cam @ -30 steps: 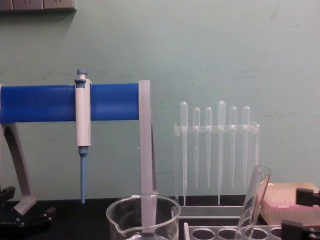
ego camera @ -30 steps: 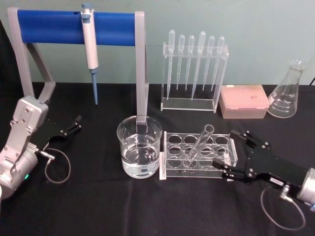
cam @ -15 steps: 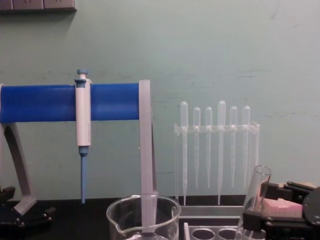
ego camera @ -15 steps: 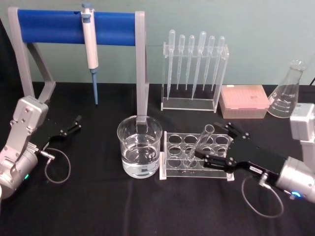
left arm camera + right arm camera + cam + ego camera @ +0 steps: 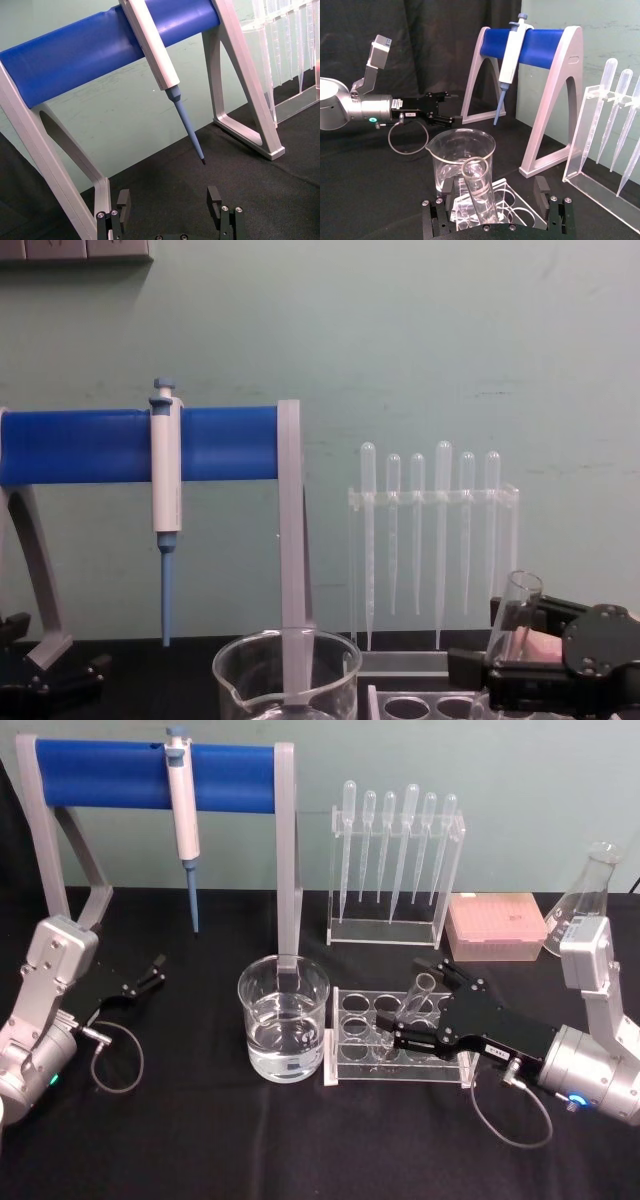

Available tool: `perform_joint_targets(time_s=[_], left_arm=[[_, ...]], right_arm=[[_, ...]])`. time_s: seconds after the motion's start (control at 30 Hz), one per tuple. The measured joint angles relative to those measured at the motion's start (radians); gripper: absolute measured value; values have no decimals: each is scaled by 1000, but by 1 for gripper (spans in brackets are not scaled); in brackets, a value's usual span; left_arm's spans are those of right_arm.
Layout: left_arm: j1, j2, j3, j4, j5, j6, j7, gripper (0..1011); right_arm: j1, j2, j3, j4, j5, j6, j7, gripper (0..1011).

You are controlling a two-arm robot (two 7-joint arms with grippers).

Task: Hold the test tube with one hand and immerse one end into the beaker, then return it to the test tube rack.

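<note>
The test tube (image 5: 418, 996) is clear glass and leans in the clear rack (image 5: 345, 1065), mouth up. My right gripper (image 5: 421, 1007) reaches in from the right, open, one finger on each side of the tube's upper part. The right wrist view shows the tube (image 5: 479, 190) standing between the spread fingers (image 5: 540, 190), with gaps on both sides. The beaker (image 5: 283, 1028), wide and part full of clear liquid, stands just left of the rack. My left gripper (image 5: 148, 974) rests open at the far left, nothing in it. From the chest view, the tube's mouth (image 5: 516, 602) shows above the black gripper.
A blue-barred stand (image 5: 100, 765) holding a white-and-blue pipettor (image 5: 182, 810) stands behind the beaker. A rack of plastic pipettes (image 5: 395, 860), a pink tip box (image 5: 497, 925) and a conical flask (image 5: 582, 910) line the back right. Black cloth covers the table.
My right gripper has moved left over the rack, from beside it to straddling the test tube. The tube, beaker and left arm have not moved.
</note>
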Motion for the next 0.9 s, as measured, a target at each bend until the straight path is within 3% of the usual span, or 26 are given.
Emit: perform_joint_targets(time_s=[0.53,0.7,0.9], left_arm=[[0,0,0,0,0,0,0,1000],[0,0,0,0,0,0,0,1000],[0,0,0,0,0,0,0,1000]], right_arm=[[8,-7,-1,3,0,4,0,967],[8,-7,-1,3,0,3,0,868],[7,-6,-1,3,0,3,0,668]])
